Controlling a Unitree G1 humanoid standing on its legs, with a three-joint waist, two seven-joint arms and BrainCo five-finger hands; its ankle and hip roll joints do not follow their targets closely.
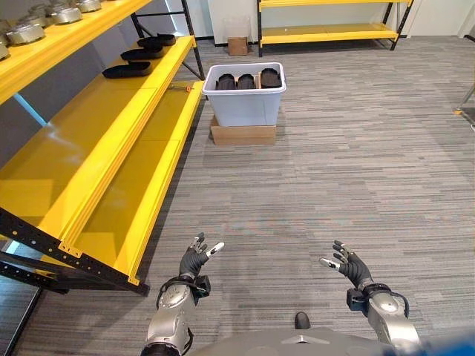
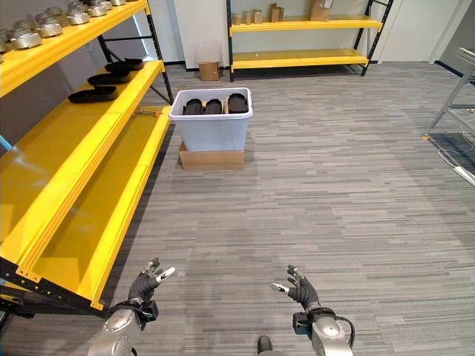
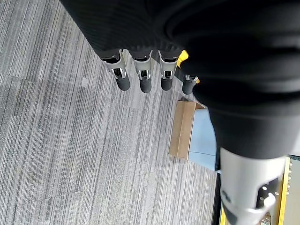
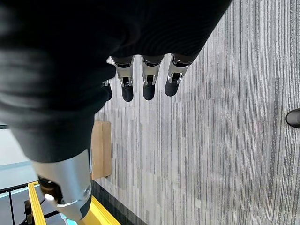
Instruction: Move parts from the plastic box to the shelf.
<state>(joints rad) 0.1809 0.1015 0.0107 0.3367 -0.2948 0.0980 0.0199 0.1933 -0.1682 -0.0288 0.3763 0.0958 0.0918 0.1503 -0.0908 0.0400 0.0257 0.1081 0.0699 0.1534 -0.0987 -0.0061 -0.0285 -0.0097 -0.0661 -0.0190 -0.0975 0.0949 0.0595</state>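
A pale plastic box [image 1: 245,104] stands on a flat cardboard box [image 1: 243,134] on the carpet ahead, well beyond both hands. Three black parts [image 1: 246,80] stand upright in it. A yellow shelf [image 1: 96,133] runs along the left; black parts [image 1: 126,70] lie on its far end. My left hand [image 1: 194,259] hovers high over the carpet, open and empty, beside the shelf's near corner. My right hand [image 1: 349,265] hovers level with it to the right, also open and empty. In the left wrist view the box [image 3: 204,136] and cardboard [image 3: 180,129] show past the straight fingers [image 3: 144,79].
The shelf's upper level holds several metal parts [image 1: 44,22]. Its lower yellow level [image 1: 148,178] juts toward the carpet near my left hand. A second yellow rack [image 2: 300,37] stands against the far wall, with a small cardboard box [image 1: 237,46] on the floor. Grey carpet [image 1: 334,178] spreads ahead.
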